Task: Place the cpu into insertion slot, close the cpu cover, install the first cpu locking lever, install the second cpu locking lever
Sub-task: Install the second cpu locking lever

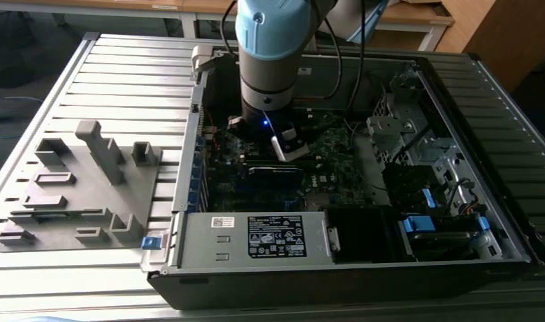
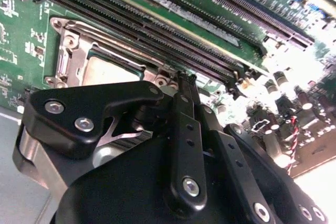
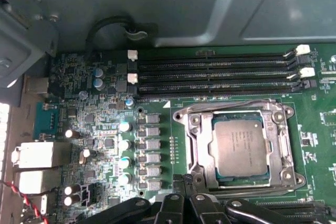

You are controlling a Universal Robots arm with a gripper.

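The cpu [image 3: 239,148], a dull silver square chip, lies flat in the insertion slot [image 3: 236,181]; only a dark edge of the slot shows around it. The cpu cover [image 3: 197,145], a silver frame, lies down over the chip's edges. In the second wrist view the cpu [image 2: 105,69] and the cover [image 2: 65,56] appear just beyond the fingers. A thin metal lever rod [image 3: 231,103] runs along the cover's side nearest the memory slots. My gripper [image 3: 184,182] [image 2: 186,82] is shut, its black tips together at the socket's edge, nothing visible between them. In the exterior view the gripper [image 1: 285,151] reaches down into the computer case.
Long black memory slots [image 3: 215,74] lie beside the socket, with rows of capacitors [image 3: 125,150] on the green motherboard. The case walls [image 1: 433,87] enclose the board, and a power supply [image 1: 254,238] sits at the case's near side. A grey fixture [image 1: 76,188] rests on the slatted table.
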